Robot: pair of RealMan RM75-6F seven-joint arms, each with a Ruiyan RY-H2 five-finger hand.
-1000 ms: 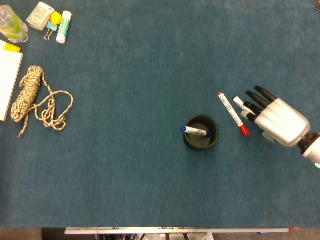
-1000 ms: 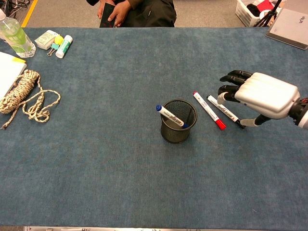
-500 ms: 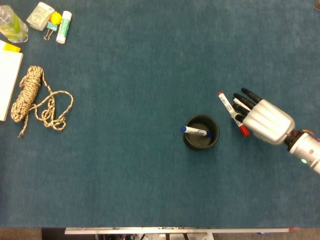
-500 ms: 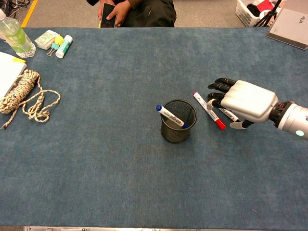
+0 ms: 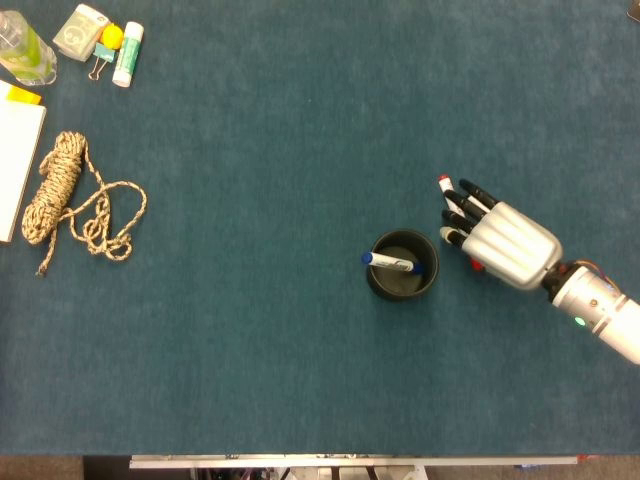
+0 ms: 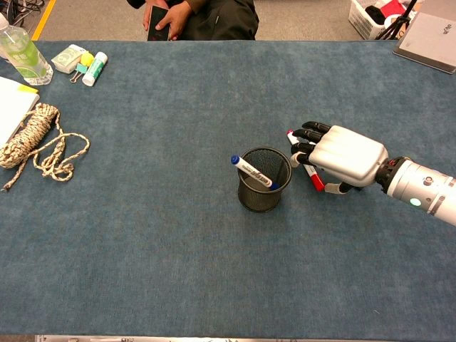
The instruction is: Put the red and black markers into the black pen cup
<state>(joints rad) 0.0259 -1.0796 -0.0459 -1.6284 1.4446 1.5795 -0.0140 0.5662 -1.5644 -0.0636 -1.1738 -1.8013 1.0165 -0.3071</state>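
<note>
The black mesh pen cup [image 5: 402, 275] [image 6: 263, 191] stands right of the table's middle, with a blue marker [image 5: 391, 264] [image 6: 253, 172] leaning in it. Just right of the cup, my right hand [image 5: 500, 243] [image 6: 342, 154] lies palm down, fingers partly bent toward the table, over the two markers. Of the red marker [image 5: 443, 183] [image 6: 315, 182] only the far tip and the red cap show past the hand. The black marker is hidden beneath the hand. No frame shows whether the fingers touch either marker. My left hand appears in neither view.
A coiled rope [image 5: 70, 200] [image 6: 35, 139] and a white pad [image 5: 15, 170] lie at the far left. A bottle [image 5: 20, 45], a glue stick [image 5: 128, 53] and small clips sit in the back-left corner. A person [image 6: 192, 14] sits behind the far edge.
My right hand has slid left toward the cup and lower, from beside the markers to on top of them. The black marker is now covered. The cup and blue marker have not moved.
</note>
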